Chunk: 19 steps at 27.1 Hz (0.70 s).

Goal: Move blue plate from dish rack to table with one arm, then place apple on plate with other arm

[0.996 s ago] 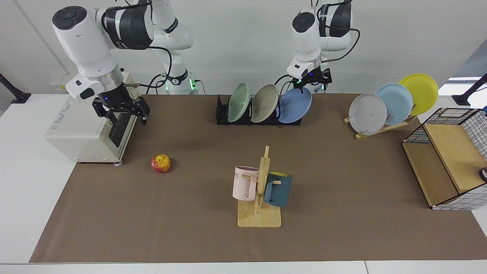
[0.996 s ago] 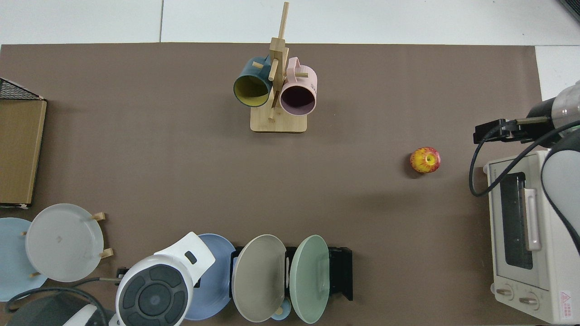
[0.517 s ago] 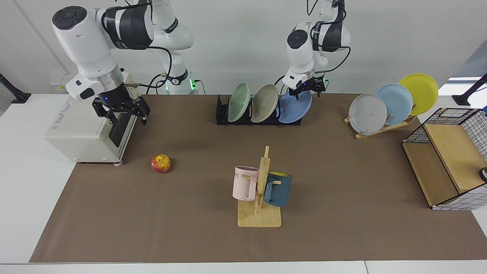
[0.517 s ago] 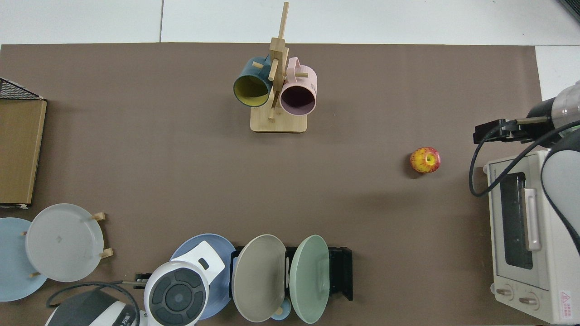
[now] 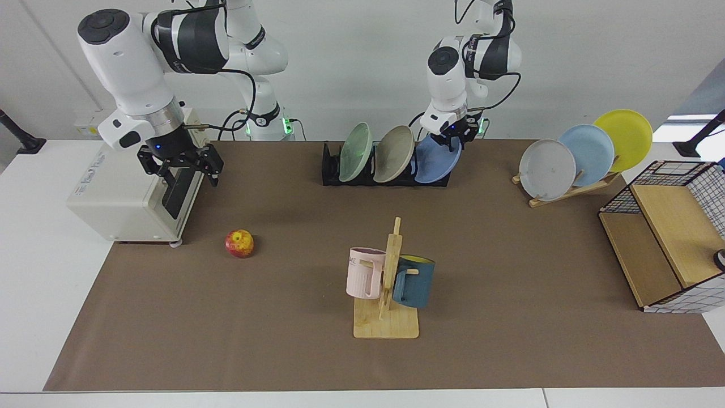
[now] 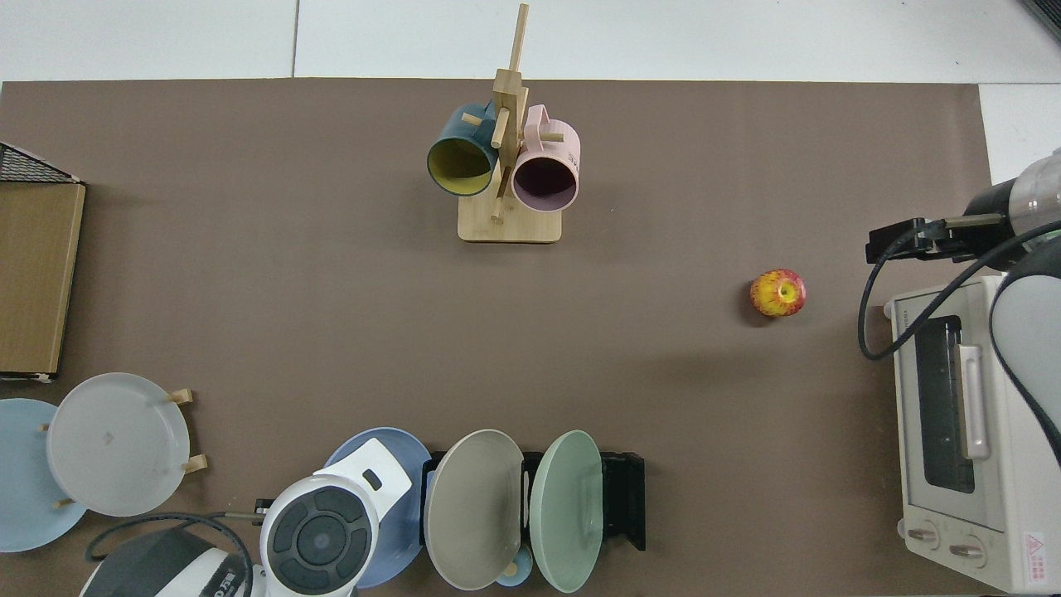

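Note:
The blue plate (image 5: 439, 161) (image 6: 390, 433) leans in the end slot of the black dish rack (image 5: 330, 170) (image 6: 623, 497), beside a beige and a green plate. My left gripper (image 5: 453, 139) sits down on the blue plate's top rim; in the top view the arm's wrist (image 6: 319, 539) hides it. The apple (image 5: 239, 243) (image 6: 777, 293) lies on the brown mat of the table (image 5: 283, 340). My right gripper (image 5: 182, 170) (image 6: 899, 239) waits open and empty in front of the toaster oven, up and back from the apple.
A toaster oven (image 5: 113, 192) stands at one end of the table. A wooden mug tree (image 5: 388, 283) with two mugs is at the middle front. A slanted wooden stand (image 5: 566, 190) holds three plates, next to a wire and wood basket (image 5: 662, 238).
My left gripper has come down from above the blue plate onto its top rim and turned. The plate stays in the rack. The right arm and apple have not moved.

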Each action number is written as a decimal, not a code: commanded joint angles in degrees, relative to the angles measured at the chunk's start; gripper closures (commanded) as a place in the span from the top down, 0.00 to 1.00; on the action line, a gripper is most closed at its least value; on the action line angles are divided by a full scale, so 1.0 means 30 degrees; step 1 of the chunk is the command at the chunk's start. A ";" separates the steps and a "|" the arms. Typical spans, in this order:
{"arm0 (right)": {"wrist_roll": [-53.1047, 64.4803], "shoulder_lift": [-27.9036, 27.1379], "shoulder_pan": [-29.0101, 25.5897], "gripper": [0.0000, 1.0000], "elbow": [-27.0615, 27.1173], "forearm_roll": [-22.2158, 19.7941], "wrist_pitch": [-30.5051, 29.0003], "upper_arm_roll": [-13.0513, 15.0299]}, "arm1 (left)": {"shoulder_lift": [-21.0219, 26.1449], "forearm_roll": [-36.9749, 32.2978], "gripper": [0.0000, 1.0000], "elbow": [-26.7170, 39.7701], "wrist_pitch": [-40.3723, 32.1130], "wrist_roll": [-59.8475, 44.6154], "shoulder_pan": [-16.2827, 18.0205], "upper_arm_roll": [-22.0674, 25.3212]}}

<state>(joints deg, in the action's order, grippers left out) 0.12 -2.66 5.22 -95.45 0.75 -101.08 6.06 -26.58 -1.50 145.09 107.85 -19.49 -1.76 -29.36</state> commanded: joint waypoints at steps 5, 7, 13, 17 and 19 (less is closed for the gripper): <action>-0.0420 0.0417 -0.0069 1.00 -0.0469 0.0012 -0.0202 -0.0117 | 0.0218 -0.0464 0.00 -0.1926 -0.1642 0.1049 0.0909 -0.0174; -0.0420 0.0417 -0.0069 1.00 -0.0469 0.0012 -0.0173 -0.0117 | 0.0218 -0.1021 0.00 -0.2365 -0.2286 0.1078 0.0909 -0.0175; -0.0420 0.0417 -0.0069 1.00 -0.0469 0.0012 -0.0173 -0.0117 | 0.0247 -0.1082 0.00 -0.3450 -0.3051 0.1078 0.1115 -0.0204; -0.0420 0.0417 -0.0069 1.00 -0.0469 0.0013 -0.0202 -0.0117 | 0.0305 -0.1140 0.00 -0.4562 -0.3753 0.1166 0.1757 -0.0175; -0.0420 0.0417 -0.0069 1.00 -0.0469 0.0012 -0.0173 -0.0117 | 0.0656 -0.1169 0.00 -0.5351 -0.3871 0.1486 0.2459 -0.0146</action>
<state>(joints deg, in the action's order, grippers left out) 0.12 -2.66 5.22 -95.45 0.75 -101.08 6.06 -26.48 -4.79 134.91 98.85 -17.05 1.69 -29.35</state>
